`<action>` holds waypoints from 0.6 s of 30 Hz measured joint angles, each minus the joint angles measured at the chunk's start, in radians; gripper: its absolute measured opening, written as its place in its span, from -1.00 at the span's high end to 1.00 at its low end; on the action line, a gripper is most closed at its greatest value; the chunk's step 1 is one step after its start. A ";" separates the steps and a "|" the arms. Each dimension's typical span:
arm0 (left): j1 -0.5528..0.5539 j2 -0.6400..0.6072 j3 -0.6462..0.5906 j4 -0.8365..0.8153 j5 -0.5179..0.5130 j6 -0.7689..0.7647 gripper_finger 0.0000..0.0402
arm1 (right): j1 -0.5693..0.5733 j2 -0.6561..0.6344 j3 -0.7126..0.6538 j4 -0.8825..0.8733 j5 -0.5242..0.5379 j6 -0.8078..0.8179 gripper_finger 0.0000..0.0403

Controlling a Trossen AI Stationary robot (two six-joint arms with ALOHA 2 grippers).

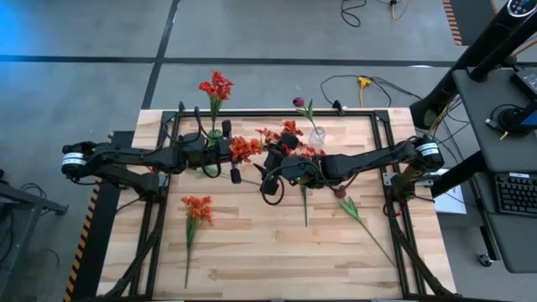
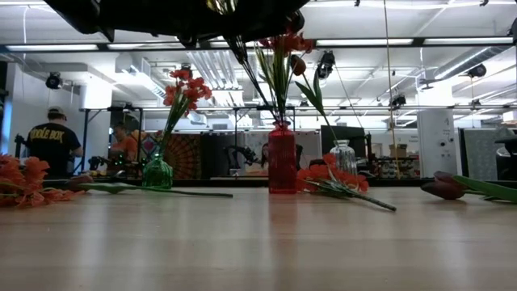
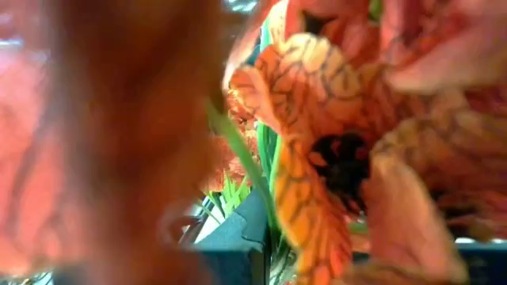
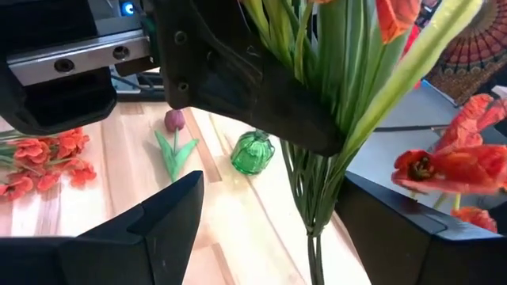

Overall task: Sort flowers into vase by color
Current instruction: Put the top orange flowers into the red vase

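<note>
Left gripper (image 1: 237,151) shut tight, at table centre's 10 o'clock, pressed among orange blooms (image 3: 333,158); hold on stem not discernible. Green vase (image 1: 215,132) with red flowers (image 1: 216,86) at 11 o'clock. Orange flower (image 1: 197,210) lying loose at 8 o'clock. Right gripper (image 1: 277,180) near centre, fingers (image 4: 170,210) spread wide astride green stalks (image 4: 317,182) in red vase (image 2: 281,158), not clamping. Clear vase (image 1: 317,136) with maroon bloom at 1 o'clock. Maroon flower (image 1: 342,195) flat at 4 o'clock.

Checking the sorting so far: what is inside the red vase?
The red vase holds several green stalks topped with red and orange-red blooms. Its coloured glass hides the stalk ends, and the arms above cover some blooms, so the count is unclear.
</note>
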 joint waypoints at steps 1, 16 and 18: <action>0.000 0.000 0.000 0.000 0.000 0.002 0.94 | 0.000 0.000 -0.002 0.001 0.000 0.005 -0.38; 0.000 0.000 0.000 -0.008 0.000 0.002 0.94 | 0.008 0.000 -0.008 -0.059 0.000 0.048 -0.36; 0.000 0.000 0.000 -0.009 0.000 0.002 0.94 | 0.011 0.000 -0.008 -0.060 0.000 0.049 -0.36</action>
